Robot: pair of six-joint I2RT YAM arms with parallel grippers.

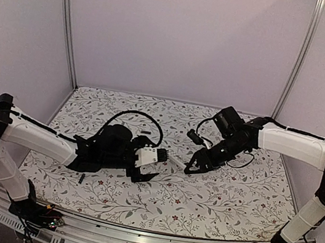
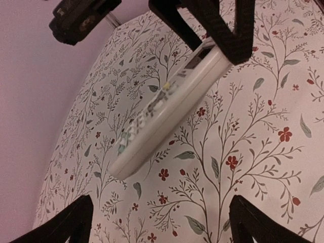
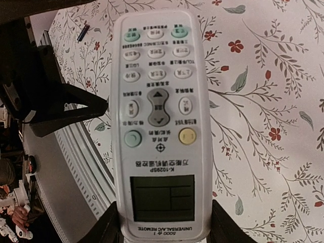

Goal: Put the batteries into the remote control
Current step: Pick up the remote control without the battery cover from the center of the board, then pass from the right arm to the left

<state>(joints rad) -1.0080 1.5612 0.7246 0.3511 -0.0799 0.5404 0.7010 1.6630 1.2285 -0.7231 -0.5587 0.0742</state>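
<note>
The right gripper (image 1: 195,164) grasps the display end of the remote control (image 3: 159,116) at mid-table. The left gripper (image 2: 162,212) is spread wide and empty, just left of the remote's free end. One battery (image 1: 81,178) lies on the floral tablecloth (image 1: 230,201), nearer and to the left.

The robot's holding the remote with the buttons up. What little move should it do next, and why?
Probably the open left gripper should ease forward and close on the free end of the remote, to help turn it over. The right gripper grips its display end and the buttons face up, so the battery slot is hidden.
</note>
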